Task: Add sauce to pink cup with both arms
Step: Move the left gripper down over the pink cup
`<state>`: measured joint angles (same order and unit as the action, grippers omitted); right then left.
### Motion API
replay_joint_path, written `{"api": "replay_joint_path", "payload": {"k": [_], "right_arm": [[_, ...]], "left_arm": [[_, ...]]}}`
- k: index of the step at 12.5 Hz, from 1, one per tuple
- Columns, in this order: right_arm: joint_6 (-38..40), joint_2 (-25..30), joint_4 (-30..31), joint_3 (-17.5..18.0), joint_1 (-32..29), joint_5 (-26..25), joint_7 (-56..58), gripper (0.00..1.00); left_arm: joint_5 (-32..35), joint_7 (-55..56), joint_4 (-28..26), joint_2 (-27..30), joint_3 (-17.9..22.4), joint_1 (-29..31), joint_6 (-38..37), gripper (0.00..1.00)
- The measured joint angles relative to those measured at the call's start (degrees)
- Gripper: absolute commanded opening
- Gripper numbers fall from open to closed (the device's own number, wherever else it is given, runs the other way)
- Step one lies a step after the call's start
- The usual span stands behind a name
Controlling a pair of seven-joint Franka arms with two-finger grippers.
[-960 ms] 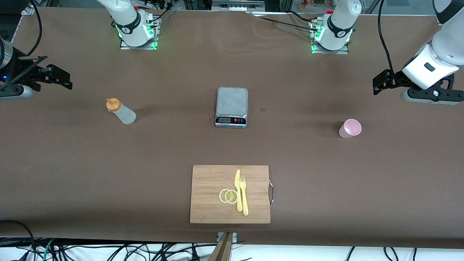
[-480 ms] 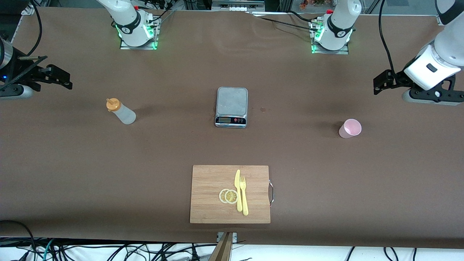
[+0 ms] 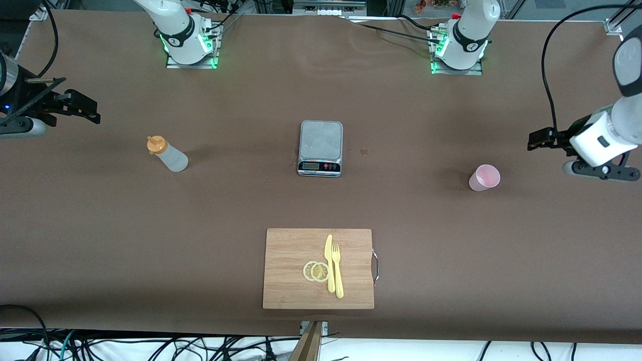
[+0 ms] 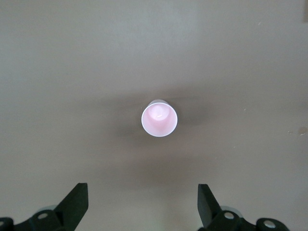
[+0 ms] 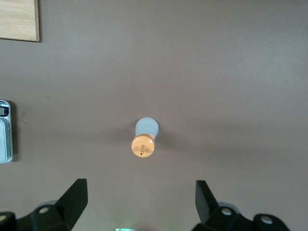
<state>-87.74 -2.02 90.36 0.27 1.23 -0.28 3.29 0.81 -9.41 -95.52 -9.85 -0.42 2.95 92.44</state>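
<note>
The sauce bottle (image 3: 167, 154), translucent with an orange cap, stands upright toward the right arm's end of the table; it also shows in the right wrist view (image 5: 144, 137). My right gripper (image 3: 90, 108) hangs open and empty at that end of the table, well apart from the bottle; its own view shows the open gripper (image 5: 140, 185). The pink cup (image 3: 484, 177) stands upright toward the left arm's end, its mouth showing in the left wrist view (image 4: 159, 118). My left gripper (image 3: 536, 139) is open and empty beside the cup, some way off; it faces the cup in its own view (image 4: 142, 190).
A kitchen scale (image 3: 320, 148) sits mid-table between bottle and cup. Nearer the front camera lies a wooden cutting board (image 3: 291, 271) carrying two lemon slices (image 3: 316, 271), a yellow knife (image 3: 329, 263) and a yellow fork (image 3: 337, 271). The arm bases stand along the table's back edge.
The left arm has swung, bringing its open gripper lower and more level with the pink cup. The right arm, bottle and cup have not moved.
</note>
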Motion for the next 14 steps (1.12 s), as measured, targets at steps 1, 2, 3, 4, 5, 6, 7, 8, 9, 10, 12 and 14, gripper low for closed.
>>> {"api": "replay_joint_path", "payload": {"k": [1,2,3,4,5,6,7,8,9,10,12,14], "right_arm": [[0.0,0.0,0.0,0.0,0.0,0.0,0.0,0.99],[0.0,0.0,0.0,0.0,0.0,0.0,0.0,0.99],[0.0,0.0,0.0,0.0,0.0,0.0,0.0,0.99],[0.0,0.0,0.0,0.0,0.0,0.0,0.0,0.99],[0.0,0.0,0.0,0.0,0.0,0.0,0.0,0.99],[0.0,0.0,0.0,0.0,0.0,0.0,0.0,0.99],[0.0,0.0,0.0,0.0,0.0,0.0,0.0,0.99],[0.0,0.0,0.0,0.0,0.0,0.0,0.0,0.99],[0.0,0.0,0.0,0.0,0.0,0.0,0.0,0.99],[0.0,0.0,0.0,0.0,0.0,0.0,0.0,0.99],[0.0,0.0,0.0,0.0,0.0,0.0,0.0,0.99],[0.0,0.0,0.0,0.0,0.0,0.0,0.0,0.99]], "left_arm": [[0.0,-0.5,0.0,-1.7,0.0,0.5,0.1,1.0],[0.0,-1.3,-0.1,-3.3,0.0,1.1,0.8,1.0],[0.0,-2.1,-0.7,-4.4,0.0,1.6,2.3,1.0],[0.0,-2.7,-1.9,-5.1,0.0,1.9,3.7,1.0],[0.0,-3.5,-4.1,-5.1,0.0,2.0,5.6,1.0],[0.0,-4.3,-6.6,-4.9,0.0,2.0,8.0,1.0],[0.0,-5.0,-9.5,-4.5,0.0,2.0,10.5,1.0],[0.0,-5.5,-12.4,-3.8,0.0,2.0,12.8,1.0],[0.0,-6.1,-15.8,-3.1,0.0,2.0,15.9,1.0],[0.3,-7.3,-19.1,-2.6,0.0,2.1,20.1,1.0],[0.8,-9.0,-24.7,-2.4,0.0,2.5,29.0,1.0],[0.8,-9.6,-28.5,-2.5,0.0,2.8,35.9,1.0]]}}
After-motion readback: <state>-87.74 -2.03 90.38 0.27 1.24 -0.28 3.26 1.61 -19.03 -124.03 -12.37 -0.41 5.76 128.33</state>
